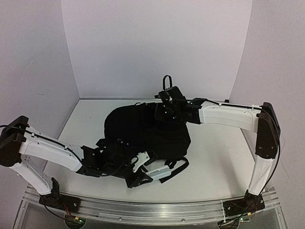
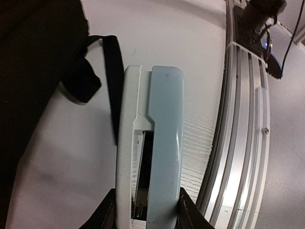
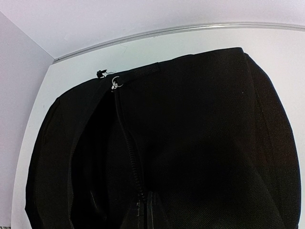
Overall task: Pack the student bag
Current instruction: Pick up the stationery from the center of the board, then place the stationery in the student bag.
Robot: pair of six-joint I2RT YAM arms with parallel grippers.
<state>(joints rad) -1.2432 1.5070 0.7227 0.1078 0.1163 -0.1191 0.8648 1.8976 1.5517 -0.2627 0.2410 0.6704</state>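
Sagging at the worktop's (image 1: 214, 162) centre, the soft student bag (image 1: 143, 131) looks best held by its zipper rim (image 3: 127, 152); the right end effector (image 1: 169, 104) pinches its top, the left end effector (image 2: 147, 212) clamps a pale-blue stapler (image 2: 152, 143).

Diffuse, even light leaves faint shadows beside the student bag (image 1: 138, 129), its black fabric featureless; wrist views edge-warped, slightly soft.

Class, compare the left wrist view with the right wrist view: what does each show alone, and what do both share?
Left wrist only: a pale blue stapler clamped in the left gripper, a black strap, the metal rail. Right wrist only: the zipper pull and parted zip. Both: the black student bag on the white table.
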